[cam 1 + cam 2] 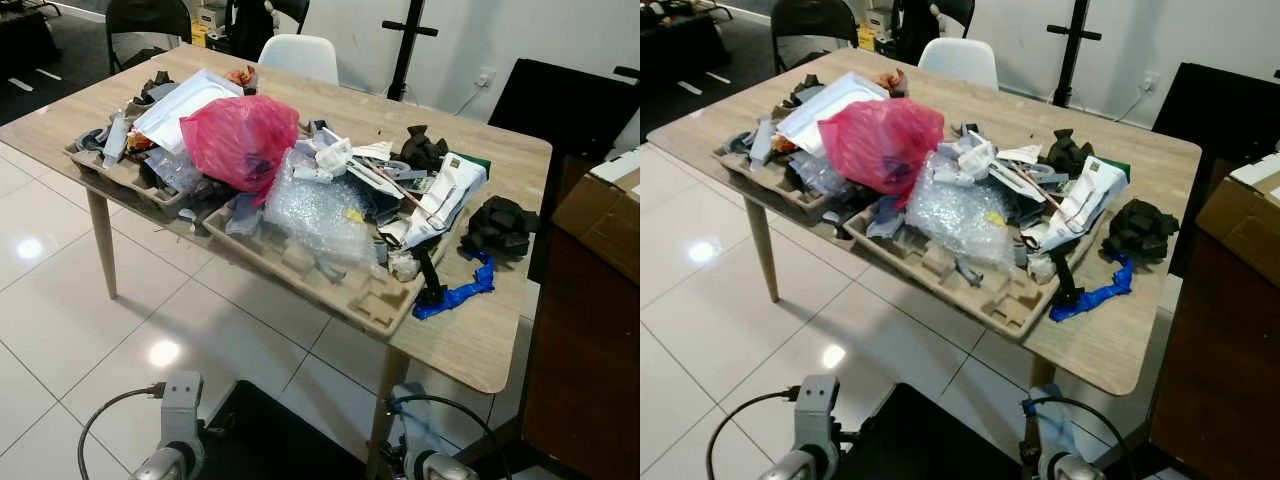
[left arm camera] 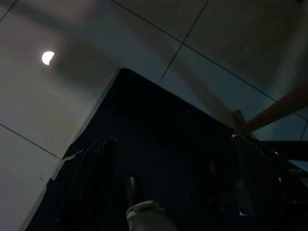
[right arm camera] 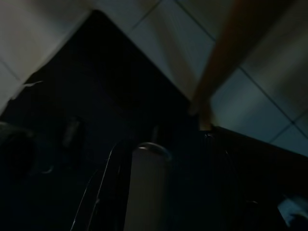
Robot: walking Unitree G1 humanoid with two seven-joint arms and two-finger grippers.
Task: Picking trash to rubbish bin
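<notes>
My left gripper (image 2: 173,192) hangs low over a dark mat (image 2: 159,144) on the tiled floor (image 2: 57,96), its two black fingers spread wide with nothing between them. My right gripper (image 3: 163,192) hangs idle too (the view is too dark to tell how its fingers stand). Ahead, the trash sits heaped on the wooden surface (image 1: 470,340): a pink plastic bag (image 1: 238,140), bubble wrap (image 1: 318,215), pulp cardboard trays (image 1: 350,295) and a blue scrap (image 1: 458,292) near the edge.
</notes>
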